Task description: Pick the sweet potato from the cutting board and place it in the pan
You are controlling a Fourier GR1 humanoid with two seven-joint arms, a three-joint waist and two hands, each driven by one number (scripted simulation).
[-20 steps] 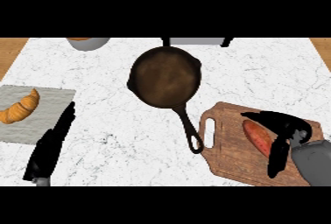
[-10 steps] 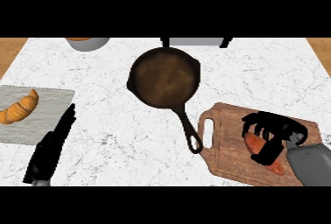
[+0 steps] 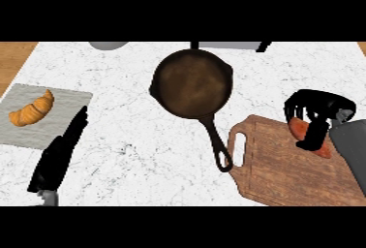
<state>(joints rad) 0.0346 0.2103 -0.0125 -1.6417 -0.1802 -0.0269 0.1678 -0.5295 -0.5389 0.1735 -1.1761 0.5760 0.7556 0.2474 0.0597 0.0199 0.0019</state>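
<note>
Right hand (image 3: 321, 104), right of the pan (image 3: 193, 85), was curled round the sweet potato (image 3: 298, 129), which might be tipped out if caught off-centre.

The counter (image 3: 143, 145) is white marble with thin grey veins. The pan (image 3: 193, 87) is dark brown, nearly black along its handle. The cutting board (image 3: 286, 174) shows reddish-brown wood grain. The sweet potato (image 3: 298, 129) is orange-red; the right hand (image 3: 314, 106) and left hand (image 3: 61, 155) are black. The croissant (image 3: 32, 110) is golden orange, its mat (image 3: 57, 126) pale grey.
</note>
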